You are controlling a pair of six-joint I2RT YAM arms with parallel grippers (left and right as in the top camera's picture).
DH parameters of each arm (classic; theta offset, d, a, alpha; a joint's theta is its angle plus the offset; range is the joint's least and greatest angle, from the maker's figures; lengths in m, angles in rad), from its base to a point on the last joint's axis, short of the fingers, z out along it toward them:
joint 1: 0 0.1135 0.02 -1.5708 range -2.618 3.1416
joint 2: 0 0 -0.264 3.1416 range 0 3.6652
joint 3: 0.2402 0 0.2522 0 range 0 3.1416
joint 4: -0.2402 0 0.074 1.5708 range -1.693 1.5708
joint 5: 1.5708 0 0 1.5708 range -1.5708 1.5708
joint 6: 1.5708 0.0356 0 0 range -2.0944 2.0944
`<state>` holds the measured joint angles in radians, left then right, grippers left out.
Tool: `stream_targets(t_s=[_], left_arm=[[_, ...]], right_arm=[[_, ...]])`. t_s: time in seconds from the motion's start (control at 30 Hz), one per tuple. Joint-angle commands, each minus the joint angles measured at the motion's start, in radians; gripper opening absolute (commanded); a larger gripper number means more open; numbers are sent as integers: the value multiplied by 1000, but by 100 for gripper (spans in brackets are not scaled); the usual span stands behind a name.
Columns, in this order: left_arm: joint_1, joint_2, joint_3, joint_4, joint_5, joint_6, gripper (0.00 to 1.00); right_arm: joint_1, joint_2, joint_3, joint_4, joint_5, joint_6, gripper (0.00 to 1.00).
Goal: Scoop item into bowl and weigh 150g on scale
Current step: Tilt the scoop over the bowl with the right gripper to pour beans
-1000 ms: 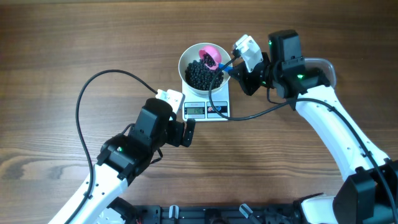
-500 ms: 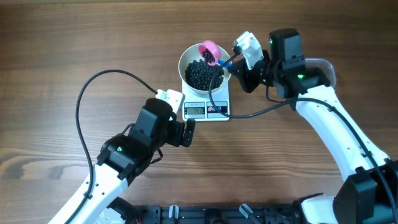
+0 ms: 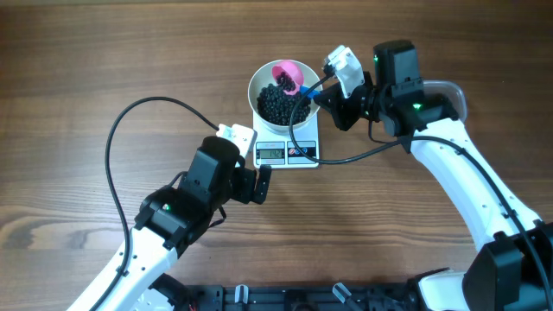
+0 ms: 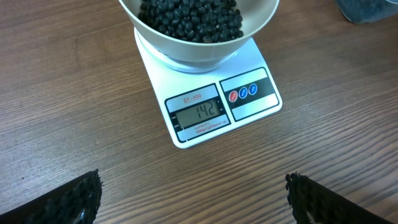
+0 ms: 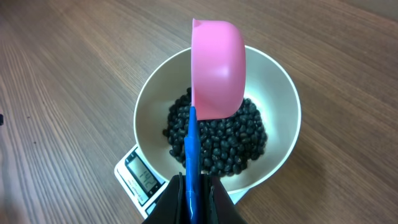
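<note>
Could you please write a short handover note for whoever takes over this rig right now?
Left end effector: open and empty, hovering over the table in front of the scale.
Right end effector: shut on the pink scoop, which is tipped over the bowl.
The bowl sits on the scale with the beans inside.
Done: most of the beans are in; the display reads 142.
Left: add a few more beans to reach 150.

Left gripper (image 4: 193, 202) jaws wide apart; right gripper (image 5: 189, 198) clamped tight.
</note>
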<state>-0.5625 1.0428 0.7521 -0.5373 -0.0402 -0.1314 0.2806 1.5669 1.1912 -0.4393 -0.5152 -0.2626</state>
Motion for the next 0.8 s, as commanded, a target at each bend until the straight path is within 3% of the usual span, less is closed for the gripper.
stream_targets(t_s=[0.0, 0.77], left_arm=[[4, 1, -2, 2, -13, 19, 100], [5, 1, -2, 2, -13, 19, 100]], right_arm=[[2, -13, 3, 5, 28, -8, 5], [2, -13, 3, 0, 28, 0, 4]])
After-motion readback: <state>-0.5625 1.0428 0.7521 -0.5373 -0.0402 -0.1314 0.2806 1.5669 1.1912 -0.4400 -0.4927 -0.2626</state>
